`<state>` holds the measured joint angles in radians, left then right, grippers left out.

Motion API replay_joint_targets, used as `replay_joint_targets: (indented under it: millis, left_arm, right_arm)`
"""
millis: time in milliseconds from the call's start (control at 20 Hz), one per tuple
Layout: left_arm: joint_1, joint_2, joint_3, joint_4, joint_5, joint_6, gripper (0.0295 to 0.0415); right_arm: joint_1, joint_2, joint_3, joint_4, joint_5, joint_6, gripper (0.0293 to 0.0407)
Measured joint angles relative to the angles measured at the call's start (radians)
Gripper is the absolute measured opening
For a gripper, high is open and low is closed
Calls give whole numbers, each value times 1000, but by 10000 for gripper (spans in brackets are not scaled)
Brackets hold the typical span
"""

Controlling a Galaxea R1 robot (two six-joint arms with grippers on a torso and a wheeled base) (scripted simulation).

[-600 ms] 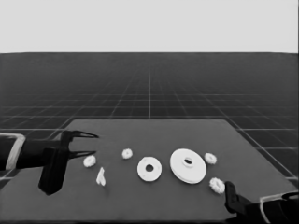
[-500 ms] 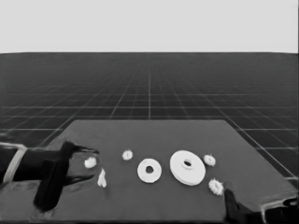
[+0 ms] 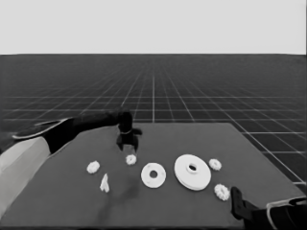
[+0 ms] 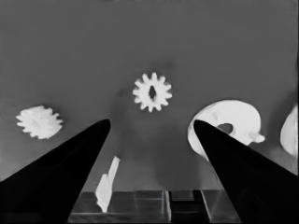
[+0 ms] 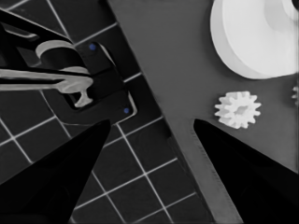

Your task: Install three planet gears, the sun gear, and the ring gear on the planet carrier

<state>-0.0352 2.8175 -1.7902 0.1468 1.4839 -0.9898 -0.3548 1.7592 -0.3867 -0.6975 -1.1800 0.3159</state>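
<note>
Nothing had been installed yet when you reached this moment. The smaller round part (image 3: 153, 175) lay bare near the middle of the table (image 3: 192, 134), its wide hole empty, and the larger round part (image 3: 192, 171) sat just to its right, apart from it.

All four gears lay loose on the table. One gear (image 3: 131, 159) sat just left of and beyond the smaller round part, another gear (image 3: 93, 166) farther left, and two on the right: a far right gear (image 3: 215, 164) beside the larger round part and a near right gear (image 3: 222, 191) in front of it. A thin white piece (image 3: 104, 183) stood near the left gear.

Your left gripper (image 3: 127, 143) hung over the first gear, fingers spread apart and empty; the left wrist view showed that gear (image 4: 152, 92) lying between and beyond the fingers, not yet touched. Your right gripper (image 5: 152, 135) waited at the near right corner, fingers apart, holding nothing.

All four gears and the larger round part remained for you to place.
</note>
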Motion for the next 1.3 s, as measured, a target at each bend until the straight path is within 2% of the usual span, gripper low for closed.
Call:
replay_joint_targets:
  millis: [100, 150, 250, 600, 700, 750, 1100, 1200, 1300]
  left_arm:
    - [2, 23, -62, -20, 0, 15, 385]
    - [67, 46, -122, 35, -43, 42, 385]
    - [143, 81, -213, 77, -92, 83, 385]
    - [172, 108, -278, 90, -119, 114, 386]
    - [172, 107, -280, 91, -120, 115, 317]
    - [172, 107, -281, 91, -121, 115, 312]
    - [172, 108, -281, 92, -121, 115, 313]
    - [68, 47, -127, 22, -34, 39, 312]
    - [23, 39, -105, -12, -10, 29, 312]
  right_arm:
    - [0, 0, 0, 0, 0, 0, 385]
    - [0, 0, 0, 0, 0, 0, 385]
    - [0, 0, 0, 0, 0, 0, 385]
    - [0, 0, 0, 0, 0, 0, 385]
    - [0, 0, 0, 0, 0, 0, 385]
    - [0, 0, 0, 0, 0, 0, 385]
    - [0, 0, 0, 0, 0, 0, 385]
    - [0, 0, 0, 0, 0, 0, 385]
    - [0, 0, 0, 0, 0, 0, 385]
